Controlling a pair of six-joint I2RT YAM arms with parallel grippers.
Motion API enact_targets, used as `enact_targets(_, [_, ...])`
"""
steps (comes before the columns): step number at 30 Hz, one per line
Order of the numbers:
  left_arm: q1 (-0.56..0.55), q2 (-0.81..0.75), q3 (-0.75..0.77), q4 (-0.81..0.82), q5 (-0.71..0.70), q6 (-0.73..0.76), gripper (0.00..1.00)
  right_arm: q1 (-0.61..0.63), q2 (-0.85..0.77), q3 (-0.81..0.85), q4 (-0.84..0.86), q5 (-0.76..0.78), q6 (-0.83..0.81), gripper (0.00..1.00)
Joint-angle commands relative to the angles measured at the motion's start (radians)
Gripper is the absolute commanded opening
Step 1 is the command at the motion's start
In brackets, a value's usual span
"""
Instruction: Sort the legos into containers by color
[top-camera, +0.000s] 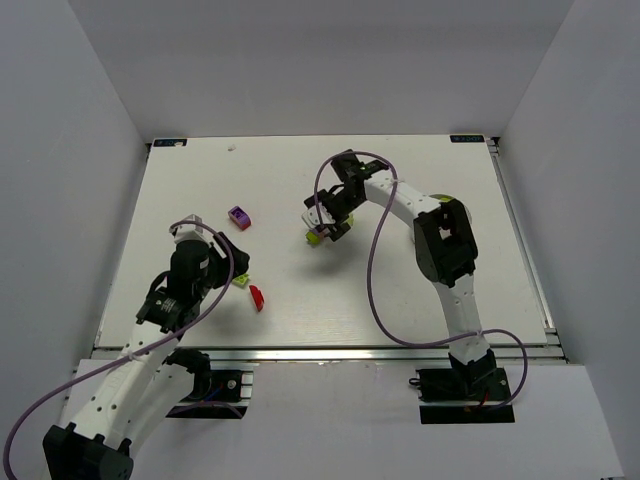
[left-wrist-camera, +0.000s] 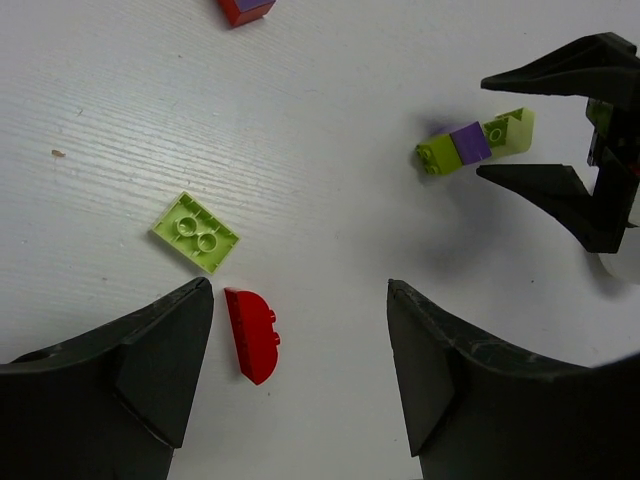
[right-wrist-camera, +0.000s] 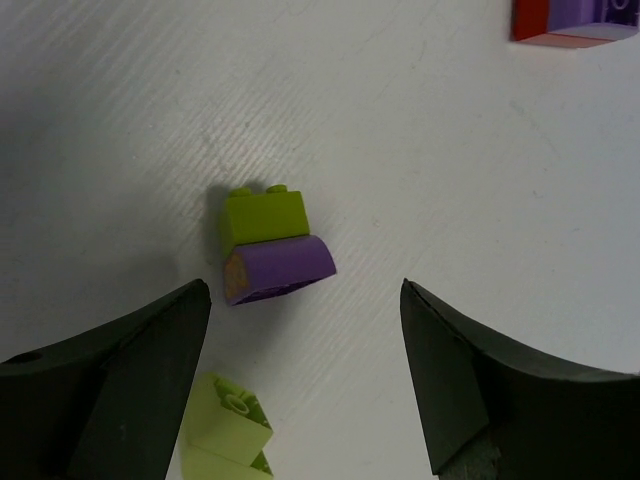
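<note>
My left gripper (left-wrist-camera: 298, 290) is open well above the table, nothing between its fingers. A red half-round lego (left-wrist-camera: 252, 333) lies beside its left finger, and a lime flat lego (left-wrist-camera: 196, 231) lies just past it. In the top view that gripper (top-camera: 243, 272) is at the left middle, by the red lego (top-camera: 257, 297). My right gripper (right-wrist-camera: 305, 290) is open over a green-and-purple lego (right-wrist-camera: 270, 245). A pale lime lego (right-wrist-camera: 228, 430) lies by its left finger. In the top view it (top-camera: 322, 228) is at the centre. A round white container is partly hidden by my right arm.
A purple-and-red lego (top-camera: 238, 216) lies behind the left gripper, also seen as a purple-and-red lego (right-wrist-camera: 575, 20) at the top right of the right wrist view. White walls stand round the table (top-camera: 420, 300). The right arm's purple cable (top-camera: 372, 270) loops over the middle.
</note>
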Motion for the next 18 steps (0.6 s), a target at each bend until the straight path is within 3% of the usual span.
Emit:
enact_targets(1, [0.004,-0.005,-0.002,0.004,-0.009,-0.007,0.8,0.012,0.02,0.041,-0.115,0.02,-0.058,0.81])
enact_targets(11, [0.004,0.038,0.029,0.033,0.022,0.028,0.8,0.024,0.112,0.143,-0.16,0.051,0.007,0.65])
enact_targets(14, [0.004,0.031,0.024,0.062,0.051,0.027,0.8,0.024,0.112,0.138,-0.154,0.063,0.016,0.49])
enact_targets(15, [0.004,0.031,0.018,0.073,0.065,0.03,0.8,0.024,0.112,0.139,-0.149,0.071,0.027,0.39])
enact_targets(18, [0.004,0.034,-0.009,0.166,0.152,0.047,0.79,0.023,0.088,0.135,-0.152,0.083,0.054,0.26])
